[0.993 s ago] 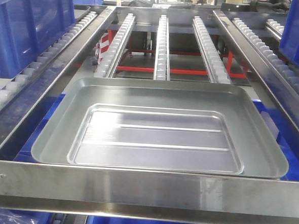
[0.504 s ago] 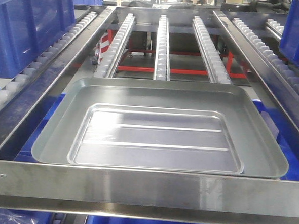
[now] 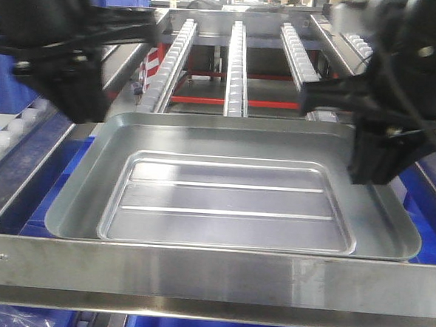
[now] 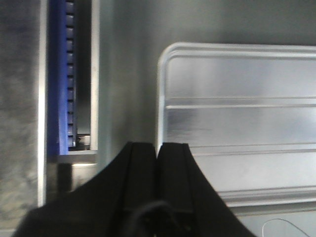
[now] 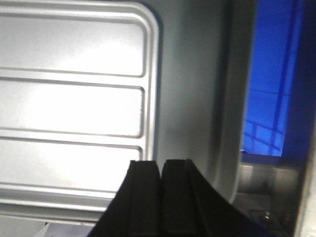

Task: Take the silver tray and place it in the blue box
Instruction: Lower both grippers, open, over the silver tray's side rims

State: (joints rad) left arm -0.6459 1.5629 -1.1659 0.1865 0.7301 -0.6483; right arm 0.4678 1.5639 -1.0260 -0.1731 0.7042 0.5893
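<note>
Though blurry frontally, left claw [image 4: 157, 148] gapless wristside.

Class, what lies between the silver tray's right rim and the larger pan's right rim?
Only bare floor and sloped wall of the larger pan, shown in the right wrist view beside the silver tray; the shut right end effector hangs above.

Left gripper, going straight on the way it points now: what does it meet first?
Probably the short-end rim of the silver tray: in the left wrist view the shut left gripper lines up with that edge. Depth is unclear; it could land on the larger pan beside it.
</note>
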